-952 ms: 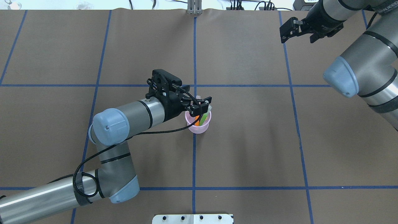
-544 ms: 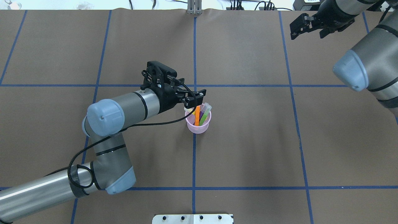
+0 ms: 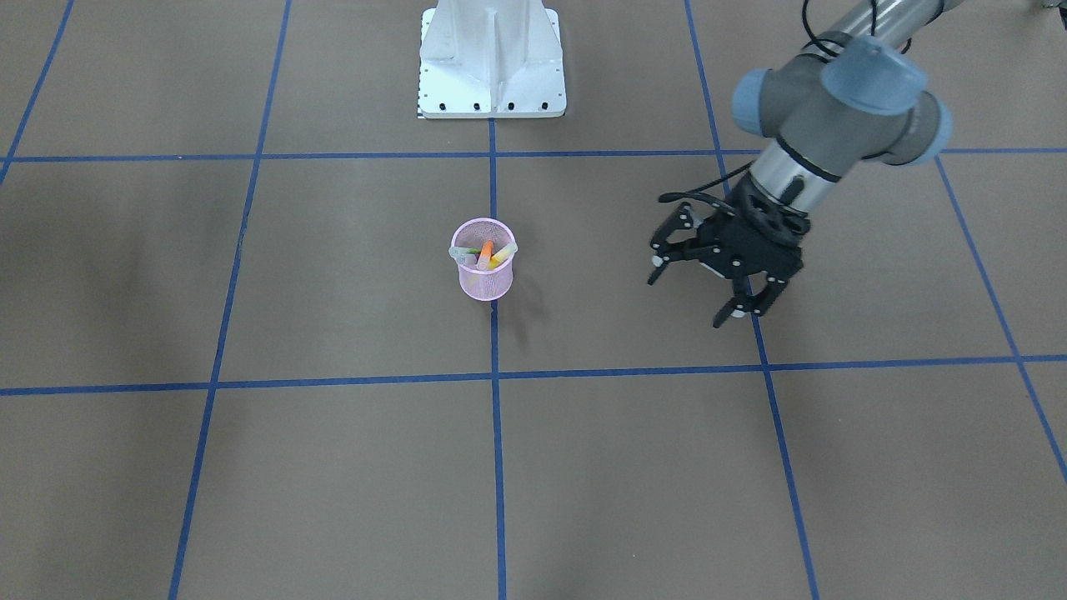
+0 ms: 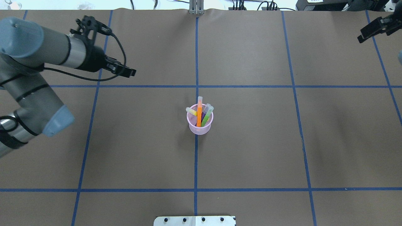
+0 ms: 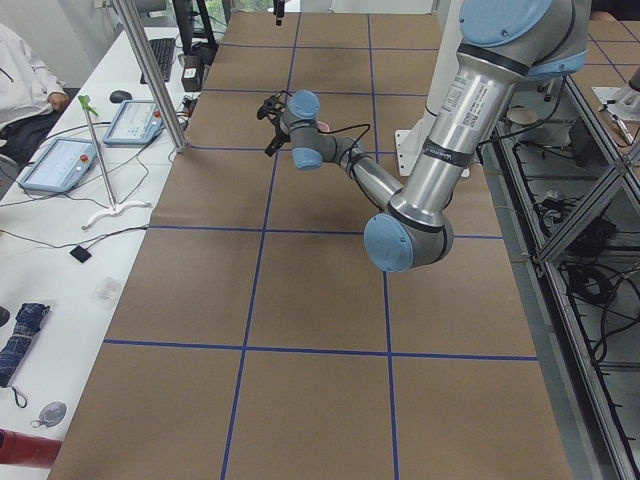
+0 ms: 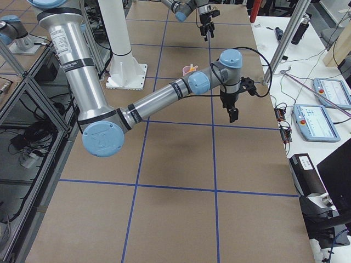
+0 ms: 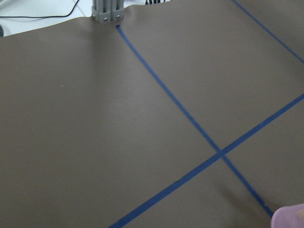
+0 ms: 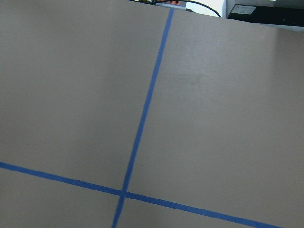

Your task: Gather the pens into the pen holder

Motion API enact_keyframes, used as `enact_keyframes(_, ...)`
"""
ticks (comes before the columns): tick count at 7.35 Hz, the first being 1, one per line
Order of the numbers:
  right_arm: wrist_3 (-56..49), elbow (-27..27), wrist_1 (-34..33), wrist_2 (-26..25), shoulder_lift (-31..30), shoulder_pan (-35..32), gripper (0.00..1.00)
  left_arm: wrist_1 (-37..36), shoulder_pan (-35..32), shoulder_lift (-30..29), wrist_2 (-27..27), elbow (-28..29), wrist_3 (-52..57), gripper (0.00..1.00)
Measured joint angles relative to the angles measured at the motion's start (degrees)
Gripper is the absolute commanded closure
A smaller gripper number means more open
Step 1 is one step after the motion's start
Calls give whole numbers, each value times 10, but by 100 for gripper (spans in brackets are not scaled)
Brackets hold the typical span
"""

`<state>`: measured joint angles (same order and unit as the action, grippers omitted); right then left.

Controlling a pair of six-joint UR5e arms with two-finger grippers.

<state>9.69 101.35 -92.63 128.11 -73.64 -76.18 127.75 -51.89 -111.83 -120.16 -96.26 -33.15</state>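
The pink mesh pen holder (image 4: 200, 127) stands upright at the table's middle, also in the front-facing view (image 3: 483, 279). Inside it lean the orange pen (image 4: 199, 114), the green pen (image 4: 206, 118), the yellow pen (image 4: 191, 111) and the purple pen (image 4: 204, 113), caps sticking above the rim. My left gripper (image 4: 130, 72) is far to the holder's left, above the table; the front-facing view (image 3: 688, 298) shows it open and empty. Only part of my right gripper (image 4: 373, 29) shows at the far right edge; I cannot tell how its jaws stand.
The white robot base plate (image 3: 490, 58) is at the table's near edge (image 4: 194, 220). A metal post (image 4: 196, 8) stands at the far edge. Blue tape lines (image 4: 196, 163) grid the brown table cover. An operators' desk with tablets (image 6: 321, 109) lies beyond the table.
My left gripper has left the holder and moved far to the left and away, empty. The pens stay in the holder. My right arm has drawn back further right.
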Motion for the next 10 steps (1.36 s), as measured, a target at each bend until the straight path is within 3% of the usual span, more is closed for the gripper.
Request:
enact_keyframes(2, -101, -14, -1, 4, -49, -43, 0, -63, -98, 58, -81, -1, 144, 0)
enact_keyframes(4, -191, -24, -2, 5, -107, -82, 0, -188, -200, 79, -142, 1, 301, 0)
enact_keyframes(7, -215, -27, -3, 5, -175, -123, 0, -360, -315, 115, -157, 2, 473, 0)
enact_keyframes(10, -215, -36, -2, 0, -198, -133, 0, -386, -357, 190, -176, 33, 499, 0)
